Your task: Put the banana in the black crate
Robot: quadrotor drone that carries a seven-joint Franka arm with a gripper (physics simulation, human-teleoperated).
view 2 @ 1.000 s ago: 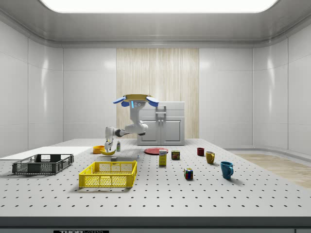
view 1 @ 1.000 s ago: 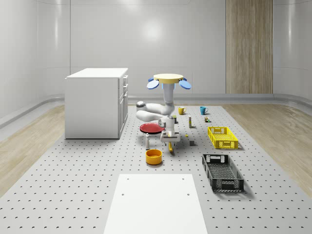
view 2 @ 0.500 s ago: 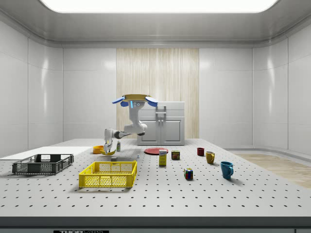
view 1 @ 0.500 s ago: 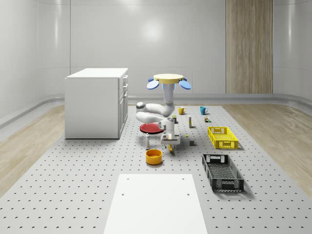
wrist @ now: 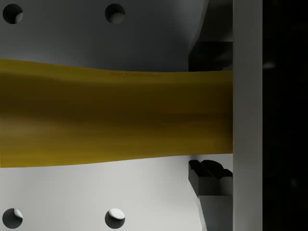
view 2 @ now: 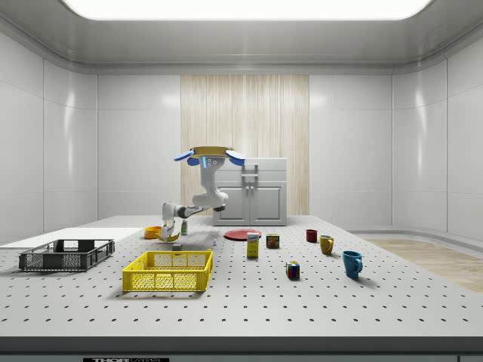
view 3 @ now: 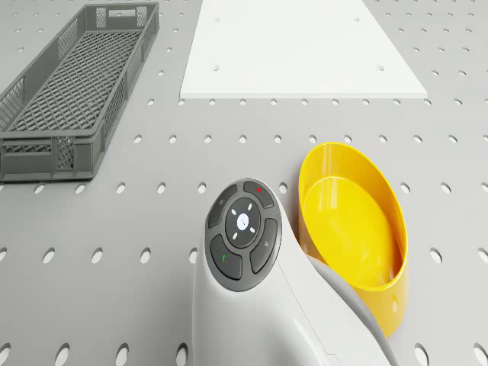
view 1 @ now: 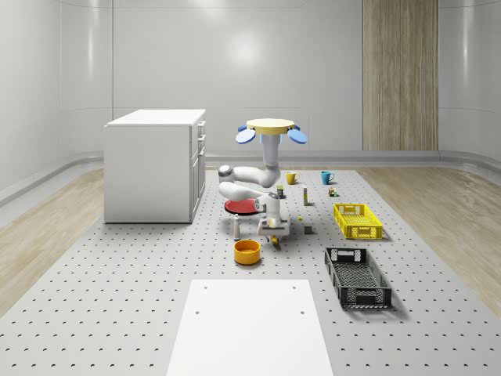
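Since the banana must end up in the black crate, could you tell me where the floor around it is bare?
The black crate is empty inside. Bare floor lies between it and the white panel, and between it and the yellow crate. It is crowded near the gripper, around the orange bowl and red plate.

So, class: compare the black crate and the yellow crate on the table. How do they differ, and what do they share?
Colour: the black crate is dark, the yellow crate bright yellow. Position: in the whole-scene view the black crate lies nearer the camera and the yellow crate farther back; in the side view the black crate sits to the yellow crate's left. Both are open-topped, mesh-walled rectangles resting flat on the perforated table, each with nothing inside.
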